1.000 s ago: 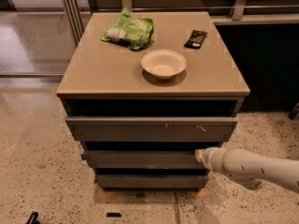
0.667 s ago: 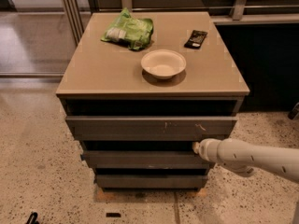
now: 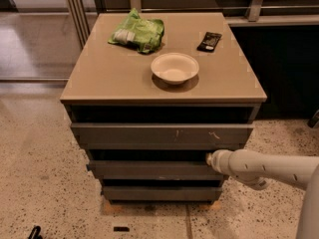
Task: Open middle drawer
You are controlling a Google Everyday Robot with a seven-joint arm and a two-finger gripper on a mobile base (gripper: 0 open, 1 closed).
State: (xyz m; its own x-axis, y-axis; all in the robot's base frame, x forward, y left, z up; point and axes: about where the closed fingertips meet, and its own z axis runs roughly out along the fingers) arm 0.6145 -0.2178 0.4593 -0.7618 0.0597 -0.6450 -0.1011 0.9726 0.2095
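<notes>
Contact step: gripper (image 3: pixel 211 158) is at the right end of the drawer (image 3: pixel 149 170) top edge, below the scratched front (image 3: pixel 149 133); open or closed, can't tell. Drawer looks approx. shut. Next: catch edge, pull straight toward near side.

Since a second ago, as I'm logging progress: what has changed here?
The gripper moved slightly, to the right end of the gap above the middle drawer. The drawer, bowl, green bag and black packet stayed put.
</notes>
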